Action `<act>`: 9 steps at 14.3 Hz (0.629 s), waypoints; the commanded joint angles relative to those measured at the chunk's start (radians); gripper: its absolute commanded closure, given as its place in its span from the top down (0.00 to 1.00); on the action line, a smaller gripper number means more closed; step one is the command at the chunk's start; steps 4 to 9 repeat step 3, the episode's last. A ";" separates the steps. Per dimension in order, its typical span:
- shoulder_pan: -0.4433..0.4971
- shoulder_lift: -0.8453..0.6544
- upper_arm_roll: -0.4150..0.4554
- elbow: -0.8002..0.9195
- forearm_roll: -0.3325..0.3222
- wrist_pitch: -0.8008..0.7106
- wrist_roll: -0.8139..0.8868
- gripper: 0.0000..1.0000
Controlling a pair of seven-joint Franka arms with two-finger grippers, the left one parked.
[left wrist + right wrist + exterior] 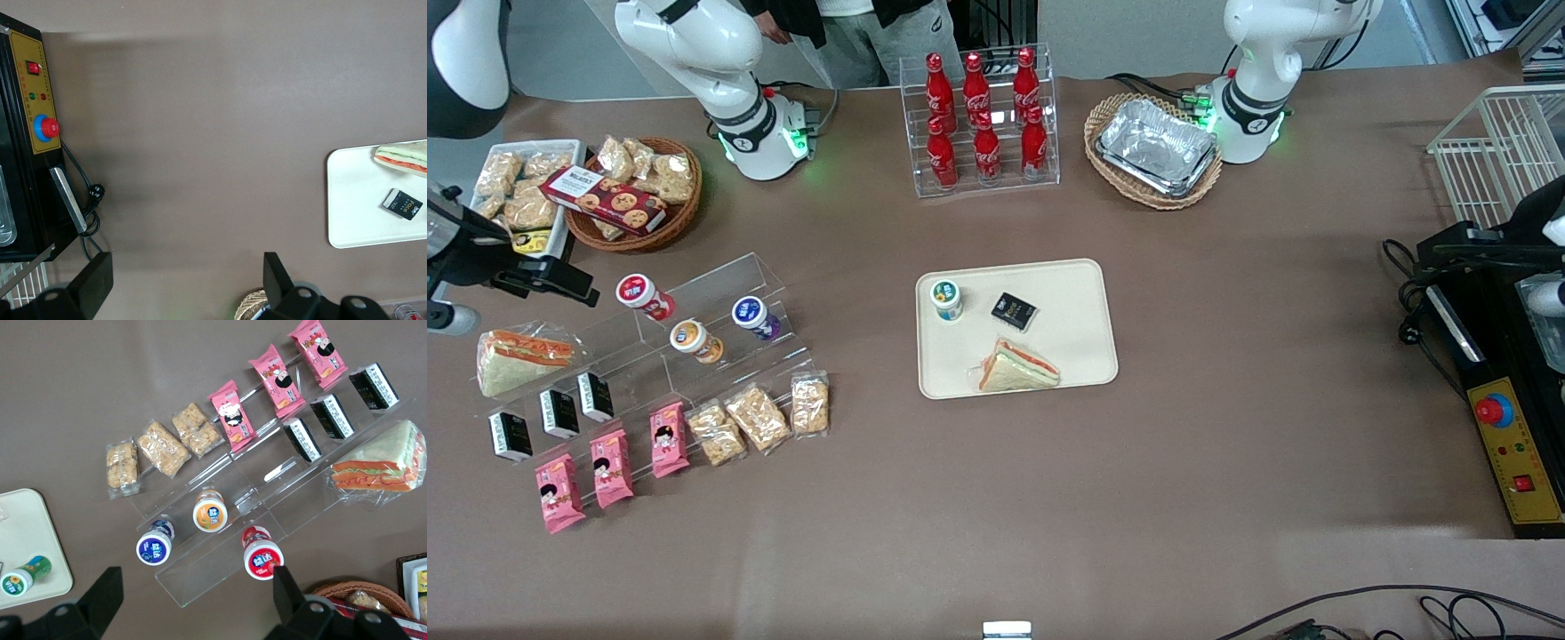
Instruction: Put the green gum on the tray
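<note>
**Operator:** While the claw (195,580) hangs over the working arm's end of the tabletop (1227,462), what should I mind first?

**Coach:** Its fingers (107,587) are spread wide with nothing between them. Right under you is the clear acrylic stand (720,289), holding the red-lidded canister (262,557), the orange-lidded canister (210,513) and the blue-lidded canister (154,547). Keep your height there, because a low sweep could topple any of them.

**Operator:** And the green gum?

**Coach:** The green gum (946,299) stands upright on the cream tray (1080,284), well apart from you. It sits inside the rim, at the corner closest to the stand. By my reading the placement is done, so your job now is not to spoil it.

**Operator:** Should I nudge it further in?

**Coach:** I wouldn't. It is a narrow can and probably tips easily. The black packet (1014,310) is near it, and the wrapped sandwich (1018,366) lies nearer the front camera, so there is little room. If you must go back, come straight down over the lid, claw wide, and don't approach from the side.
</note>
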 commanded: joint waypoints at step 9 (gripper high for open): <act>0.005 -0.014 -0.013 -0.002 0.024 -0.033 -0.027 1.00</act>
